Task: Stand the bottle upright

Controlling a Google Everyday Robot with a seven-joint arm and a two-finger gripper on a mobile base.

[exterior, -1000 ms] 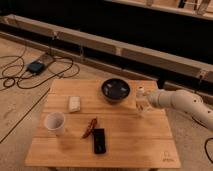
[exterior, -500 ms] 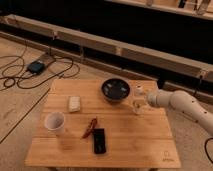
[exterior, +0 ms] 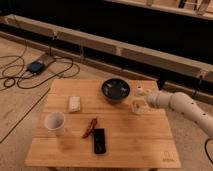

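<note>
Camera view looks down on a rectangular light wooden worktop (exterior: 125, 145) standing on a tan floor, with dark cables and a small dark box off its left side. A white robot arm (exterior: 187, 106) reaches in from the right edge, its end effector (exterior: 139, 102) hanging over the worktop's right side, just right of a round dark bowl (exterior: 116, 90) at the far middle. The end effector is closed tight with nothing in it, well above the surface; a small whitish translucent plastic bottle (exterior: 136, 106) is just below the arm's tip, beside the bowl without touching it, though whether the bottle's base rests on the wood cannot be told. A white mug (exterior: 55, 122) stands near the left front. A flat black rectangular device (exterior: 99, 141) lies at the front middle, with a slim red object (exterior: 90, 127) just beside its upper left. A flat white rectangular block (exterior: 74, 103) lies left of the bowl, well apart from the bottle.
</note>
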